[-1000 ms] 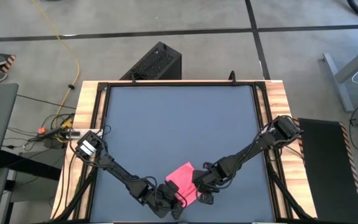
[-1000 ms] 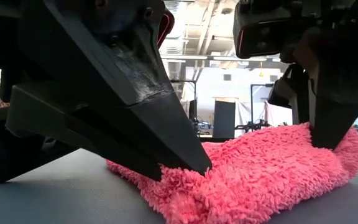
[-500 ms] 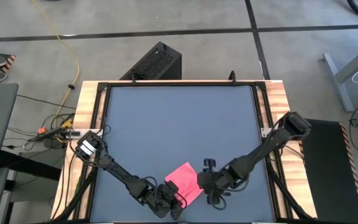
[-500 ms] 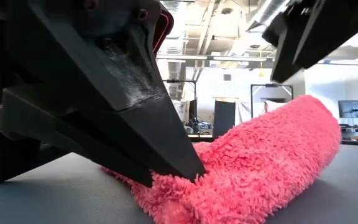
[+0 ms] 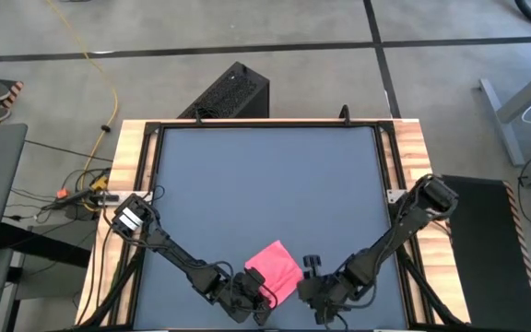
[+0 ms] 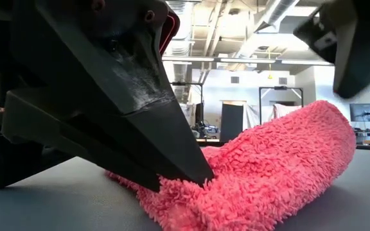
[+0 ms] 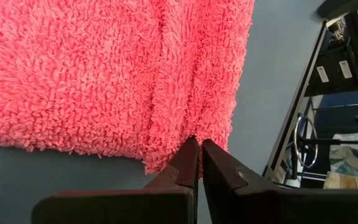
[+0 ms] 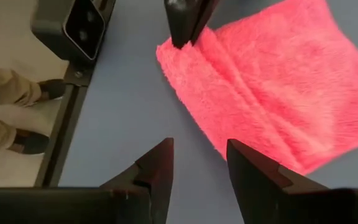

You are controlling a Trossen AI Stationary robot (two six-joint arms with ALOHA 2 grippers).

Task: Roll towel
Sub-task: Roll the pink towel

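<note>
At the near edge of the bench [image 5: 265, 166], a little left of its middle, the left hand [image 7: 199, 146] has its fingers pressed together on the nearest corner of the towel [image 5: 276, 268], pinning a small fold of pink pile against the dark mat. The wrist view shows the cloth bunching into a ridge right at the fingertips, and from table height the towel humps up beside them like a loose, partial roll. Just to the right along the same near edge, the right hand [image 8: 199, 163] hangs clear of the cloth with its fingers parted and nothing between them; the towel's edge lies a little beyond its tips.

The step in hand looks like a re-grip midway through rolling: one corner anchored, the other side let go. The next move probably calls for the right hand to take the free near edge and turn it over evenly, or the roll will skew.
</note>
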